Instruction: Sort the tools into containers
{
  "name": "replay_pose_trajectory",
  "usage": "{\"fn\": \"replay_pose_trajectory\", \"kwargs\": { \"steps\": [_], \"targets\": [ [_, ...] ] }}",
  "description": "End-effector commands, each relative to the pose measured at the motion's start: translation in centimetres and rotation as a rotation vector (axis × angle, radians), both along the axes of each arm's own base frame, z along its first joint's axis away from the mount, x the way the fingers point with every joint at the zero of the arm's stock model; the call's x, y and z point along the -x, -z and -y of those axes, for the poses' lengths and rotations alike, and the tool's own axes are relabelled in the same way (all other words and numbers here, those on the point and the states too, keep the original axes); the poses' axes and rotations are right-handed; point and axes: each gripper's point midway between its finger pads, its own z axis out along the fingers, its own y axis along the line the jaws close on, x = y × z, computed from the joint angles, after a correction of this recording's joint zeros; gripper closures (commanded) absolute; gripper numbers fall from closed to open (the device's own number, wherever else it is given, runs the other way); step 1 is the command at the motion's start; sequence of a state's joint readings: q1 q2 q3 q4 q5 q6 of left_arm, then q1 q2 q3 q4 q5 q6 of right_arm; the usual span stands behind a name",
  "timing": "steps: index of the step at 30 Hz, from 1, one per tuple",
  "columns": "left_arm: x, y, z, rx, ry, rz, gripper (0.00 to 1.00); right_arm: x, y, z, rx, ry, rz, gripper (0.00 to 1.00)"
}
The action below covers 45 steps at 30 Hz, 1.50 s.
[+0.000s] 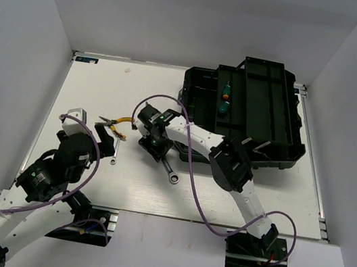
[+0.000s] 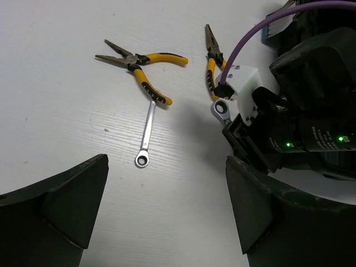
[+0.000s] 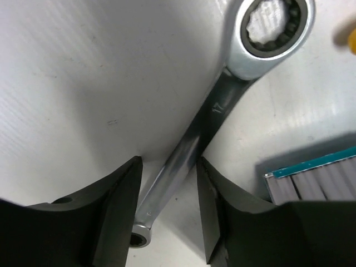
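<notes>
The long silver ratchet wrench [image 3: 222, 100] lies flat on the white table. My right gripper [image 3: 168, 211] is open and straddles its shaft, with a small gap on each side. In the top view the right gripper [image 1: 155, 149] hides most of the wrench, and only the wrench's near end [image 1: 173, 176] shows. My left gripper [image 2: 167, 217] is open and empty, above bare table near the small silver wrench [image 2: 146, 136]. Yellow-handled pliers [image 2: 142, 64] lie beyond it, and a second pair [image 2: 210, 61] lies beside the right gripper. Two green-handled screwdrivers [image 1: 224, 99] lie in the open black toolbox [image 1: 269, 121].
The toolbox stands at the back right, near the table's right edge. The small wrench [image 1: 113, 157] and pliers [image 1: 117, 123] lie between the two arms. A purple cable [image 1: 186, 169] loops over the right arm. White walls enclose the table.
</notes>
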<state>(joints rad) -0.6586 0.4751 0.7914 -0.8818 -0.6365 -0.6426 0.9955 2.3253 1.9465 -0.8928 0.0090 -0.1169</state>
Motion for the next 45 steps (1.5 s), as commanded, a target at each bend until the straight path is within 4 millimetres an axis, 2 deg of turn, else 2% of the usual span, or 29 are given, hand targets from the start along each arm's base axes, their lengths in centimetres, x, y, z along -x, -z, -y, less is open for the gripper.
{"fn": "replay_pose_trajectory", "kwargs": {
  "steps": [1, 4, 10, 15, 23, 26, 29, 30, 31, 33, 36, 37, 39, 40, 45],
  "targets": [
    [-0.1, -0.2, 0.2, 0.003, 0.009, 0.015, 0.04, 3.6, 2.3, 0.7, 0.037, -0.039, -0.187, 0.51],
    [-0.1, -0.2, 0.2, 0.003, 0.009, 0.015, 0.04, 3.7, 2.5, 0.7, 0.045, -0.042, -0.183, 0.51],
    [-0.1, -0.2, 0.2, 0.003, 0.009, 0.015, 0.04, 2.8, 3.5, 1.4, 0.091, -0.008, -0.113, 0.62],
    [0.0, 0.0, 0.1, 0.003, 0.009, 0.015, 0.04, 2.4, 5.3, 2.4, 0.169, 0.014, -0.043, 0.64],
    [0.0, 0.0, 0.1, 0.003, 0.009, 0.015, 0.04, 4.0, 7.4, 3.0, 0.223, 0.006, -0.037, 0.62],
    [0.0, 0.0, 0.1, 0.003, 0.009, 0.015, 0.04, 4.8, 8.0, 3.1, 0.234, 0.002, -0.058, 0.67],
    [0.0, 0.0, 0.1, 0.003, 0.009, 0.015, 0.04, 5.4, 8.2, 3.0, 0.233, -0.006, -0.073, 0.76],
    [0.0, 0.0, 0.1, 0.003, 0.009, 0.015, 0.04, 5.6, 8.2, 3.0, 0.235, -0.011, -0.075, 0.81],
    [0.0, 0.0, 0.1, 0.003, 0.009, 0.015, 0.04, 5.6, 8.2, 3.0, 0.234, -0.008, -0.078, 0.90],
    [0.0, 0.0, 0.1, 0.003, 0.009, 0.015, 0.04, 6.1, 8.2, 2.9, 0.229, -0.015, -0.103, 0.97],
    [-0.2, 0.0, 0.4, 0.005, 0.018, 0.011, 0.04, 6.9, 6.5, 2.1, 0.177, -0.039, -0.148, 1.00],
    [-0.2, 0.0, 0.4, 0.005, 0.018, 0.011, 0.04, 7.0, 5.1, 1.6, 0.139, -0.042, -0.157, 1.00],
    [-0.2, 0.0, 0.4, -0.003, 0.021, 0.010, 0.04, 7.4, 3.9, 1.1, 0.101, -0.066, -0.184, 1.00],
    [-0.2, 0.2, 0.6, -0.005, 0.029, 0.000, 0.04, 7.6, 2.2, 0.7, 0.060, -0.075, -0.187, 1.00],
    [-0.3, 0.4, 0.7, -0.011, 0.029, -0.007, 0.04, 8.0, -0.7, 0.2, -0.002, -0.091, -0.191, 1.00]
  ]
}}
